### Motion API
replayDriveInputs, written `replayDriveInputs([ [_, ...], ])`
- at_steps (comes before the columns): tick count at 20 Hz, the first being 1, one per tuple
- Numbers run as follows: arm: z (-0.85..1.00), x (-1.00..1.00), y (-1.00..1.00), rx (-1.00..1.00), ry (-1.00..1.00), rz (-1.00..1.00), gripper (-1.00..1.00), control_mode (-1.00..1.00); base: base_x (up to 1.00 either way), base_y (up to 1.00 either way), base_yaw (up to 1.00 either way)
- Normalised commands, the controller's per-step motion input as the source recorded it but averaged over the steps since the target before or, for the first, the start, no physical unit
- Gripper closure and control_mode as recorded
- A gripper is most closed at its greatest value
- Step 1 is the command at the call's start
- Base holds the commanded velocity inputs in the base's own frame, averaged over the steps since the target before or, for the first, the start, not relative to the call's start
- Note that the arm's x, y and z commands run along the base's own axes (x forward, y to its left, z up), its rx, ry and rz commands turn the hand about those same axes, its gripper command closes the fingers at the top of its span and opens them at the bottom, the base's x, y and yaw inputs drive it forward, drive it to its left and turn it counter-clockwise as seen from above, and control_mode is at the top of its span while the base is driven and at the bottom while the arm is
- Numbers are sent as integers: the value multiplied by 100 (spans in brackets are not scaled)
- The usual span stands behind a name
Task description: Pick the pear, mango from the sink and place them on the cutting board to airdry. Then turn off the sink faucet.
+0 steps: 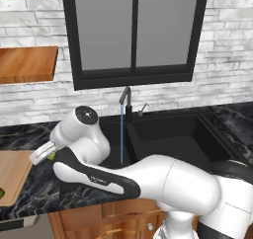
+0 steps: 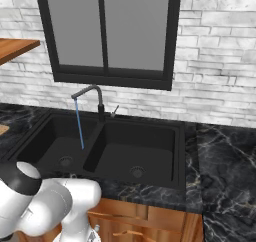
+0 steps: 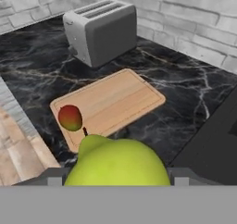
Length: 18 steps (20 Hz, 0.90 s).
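My gripper [image 3: 118, 179] is shut on the yellow-green pear [image 3: 118, 165], which bulges between the finger tips in the hand view. Beyond it lies the light-wood cutting board [image 3: 111, 102], with the red-orange mango [image 3: 70, 117] resting near its closer corner. From the left base camera, the gripper [image 1: 42, 155] hangs over the counter beside the cutting board [image 1: 12, 176], a sliver of the pear [image 1: 51, 156] showing in it. A blue stream of water runs from the sink faucet [image 1: 127, 102] [image 2: 95, 93] into the left basin of the black sink [image 1: 168, 134] [image 2: 135, 151].
A silver toaster [image 3: 102, 31] stands behind the board against the brick wall. The faucet's small lever [image 1: 143, 107] [image 2: 115, 110] sits just right of the spout base. Wooden shelves [image 1: 27, 62] hang on the wall at left, above the dark marble counter [image 2: 225, 151].
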Motion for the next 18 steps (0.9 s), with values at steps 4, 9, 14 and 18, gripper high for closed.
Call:
replayDriveInputs([
  [4, 10, -1, 32, 0, -13, 15, 100, -100, 0, 0, 0],
  [9, 2, 14, 36, 0, -8, 10, 100, -100, 0, 0, 0],
  [14, 1, 6, 40, -8, 0, 1, 100, -100, 0, 0, 0],
  [18, 0, 0, 30, -13, 0, 0, 100, -100, 0, 0, 0],
])
